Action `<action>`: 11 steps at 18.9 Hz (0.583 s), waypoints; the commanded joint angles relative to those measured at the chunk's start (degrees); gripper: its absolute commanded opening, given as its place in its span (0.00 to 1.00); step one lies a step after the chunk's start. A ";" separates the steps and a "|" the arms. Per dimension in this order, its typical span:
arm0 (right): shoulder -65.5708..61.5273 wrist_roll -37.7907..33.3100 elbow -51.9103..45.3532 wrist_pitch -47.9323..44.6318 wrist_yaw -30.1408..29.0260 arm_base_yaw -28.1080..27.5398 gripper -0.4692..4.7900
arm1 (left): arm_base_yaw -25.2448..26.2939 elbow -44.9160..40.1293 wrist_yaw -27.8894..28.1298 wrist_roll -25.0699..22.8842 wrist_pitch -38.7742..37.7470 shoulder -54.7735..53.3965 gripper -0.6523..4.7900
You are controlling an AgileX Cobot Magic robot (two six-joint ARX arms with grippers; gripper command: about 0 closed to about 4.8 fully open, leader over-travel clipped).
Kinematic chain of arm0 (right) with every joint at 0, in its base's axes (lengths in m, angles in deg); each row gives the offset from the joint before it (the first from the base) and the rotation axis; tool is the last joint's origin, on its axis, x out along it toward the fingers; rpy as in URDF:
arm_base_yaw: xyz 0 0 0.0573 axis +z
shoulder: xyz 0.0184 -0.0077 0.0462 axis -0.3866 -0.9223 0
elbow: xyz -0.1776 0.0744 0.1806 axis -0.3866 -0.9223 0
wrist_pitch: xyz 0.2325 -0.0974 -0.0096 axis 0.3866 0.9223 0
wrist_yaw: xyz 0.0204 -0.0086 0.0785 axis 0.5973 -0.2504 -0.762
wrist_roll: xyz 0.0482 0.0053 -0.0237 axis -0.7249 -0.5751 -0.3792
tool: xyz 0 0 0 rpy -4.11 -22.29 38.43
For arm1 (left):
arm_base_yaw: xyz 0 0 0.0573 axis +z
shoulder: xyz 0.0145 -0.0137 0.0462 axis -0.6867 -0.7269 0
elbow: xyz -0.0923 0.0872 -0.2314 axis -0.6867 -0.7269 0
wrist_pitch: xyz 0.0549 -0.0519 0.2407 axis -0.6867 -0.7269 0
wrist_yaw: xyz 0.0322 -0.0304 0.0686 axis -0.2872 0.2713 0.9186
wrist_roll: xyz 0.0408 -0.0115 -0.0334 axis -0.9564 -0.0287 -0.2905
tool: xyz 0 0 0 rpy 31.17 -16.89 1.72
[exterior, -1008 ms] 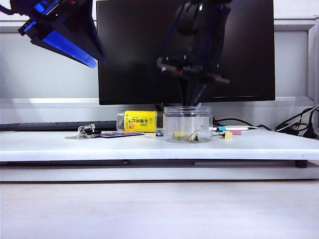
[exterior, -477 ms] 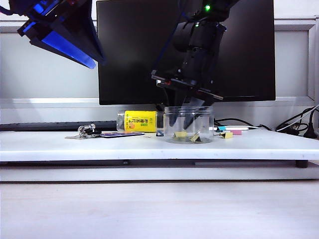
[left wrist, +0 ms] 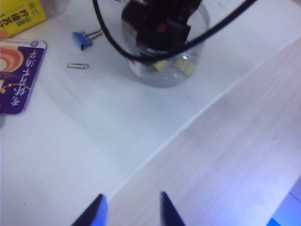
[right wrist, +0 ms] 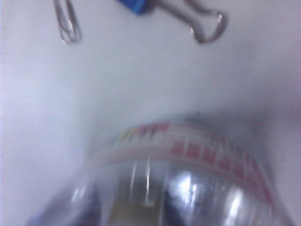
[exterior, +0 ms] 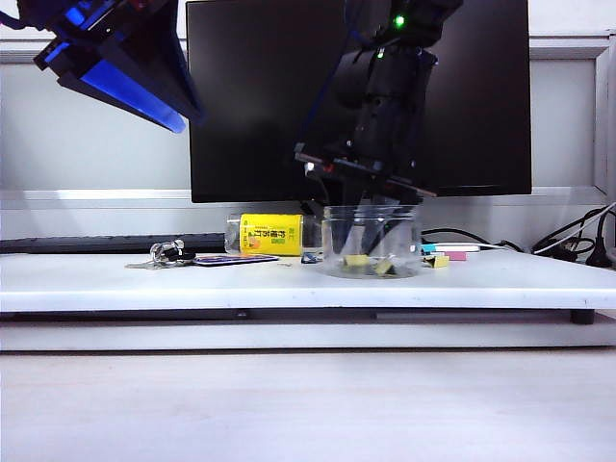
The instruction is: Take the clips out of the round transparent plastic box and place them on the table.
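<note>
Right claw (exterior: 371, 241) now reaches down inside your round transparent plastic box (exterior: 371, 241) mid-desk (exterior: 289, 284), above the clips (exterior: 358, 260); its jaw spread is unclear. Left claw (left wrist: 131, 209) hovers open past the desk's front edge.

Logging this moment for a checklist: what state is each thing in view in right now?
round transparent plastic box: upright, no lid, right gripper reaching inside.
yellow clips: lying on the box's floor, ungripped.
right gripper: down in the box, jaws not discernible.
left gripper: open, empty, raised near the table edge.
bottle with yellow label: lying on its side.
blue clip: loose on the table.
monitor: screen dark.
</note>
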 commanded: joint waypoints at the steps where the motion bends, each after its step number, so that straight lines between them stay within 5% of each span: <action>1: -0.48 -0.17 0.31 0.15 0.13 0.09 0.42 | -0.04 0.07 -0.02 -0.22 0.55 0.17 0.41; 11: -4.24 -0.15 0.37 -0.31 1.68 0.09 0.39 | -0.04 0.07 0.17 -0.46 1.73 0.17 0.41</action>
